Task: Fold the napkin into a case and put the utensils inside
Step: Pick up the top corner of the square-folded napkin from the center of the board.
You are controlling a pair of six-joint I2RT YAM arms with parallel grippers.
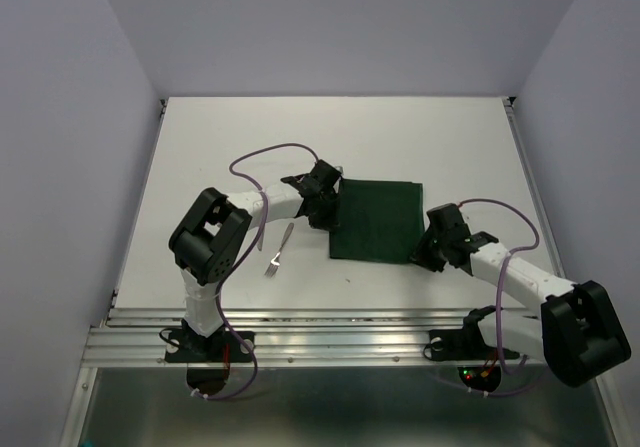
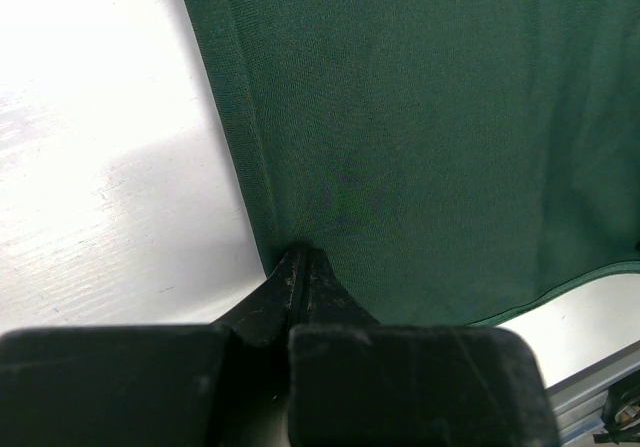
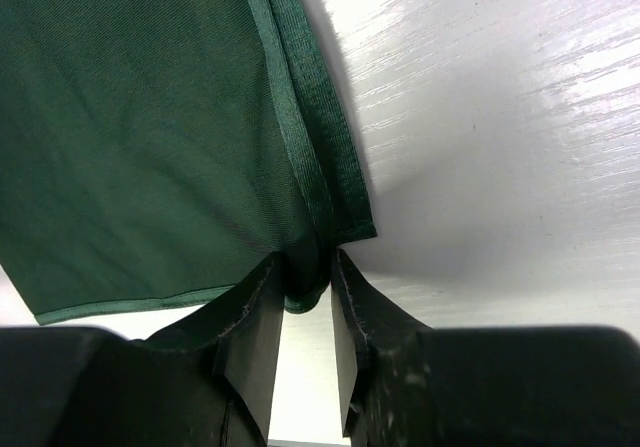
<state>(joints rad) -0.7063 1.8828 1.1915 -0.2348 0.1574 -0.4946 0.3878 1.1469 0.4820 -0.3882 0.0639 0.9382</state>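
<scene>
One dark green napkin (image 1: 378, 220) lies flat on the white desk (image 1: 250, 137) as a rectangle, a little right of the middle, and both of the two arms reach in to it. The left end effector (image 1: 325, 202) sits at the napkin's left edge. In its wrist view the two fingers (image 2: 285, 287) are clenched tight together, and the cloth's hem is pinched at their tips, with wrinkles running toward that spot. The right end effector (image 1: 422, 254) is at the near right corner. Its two fingers (image 3: 255, 317) stand on either side of that corner and are still part open around the bunched cloth, while a slit of desk shows between them lower down. So it does not yet grasp the napkin, unlike the left. Along the right edge, the wrist view shows two hems lying one over the other. One silver fork (image 1: 272, 263) can be counted, lying on the desk left of the napkin and apart from it, near the left arm, with its tines toward the near edge.
</scene>
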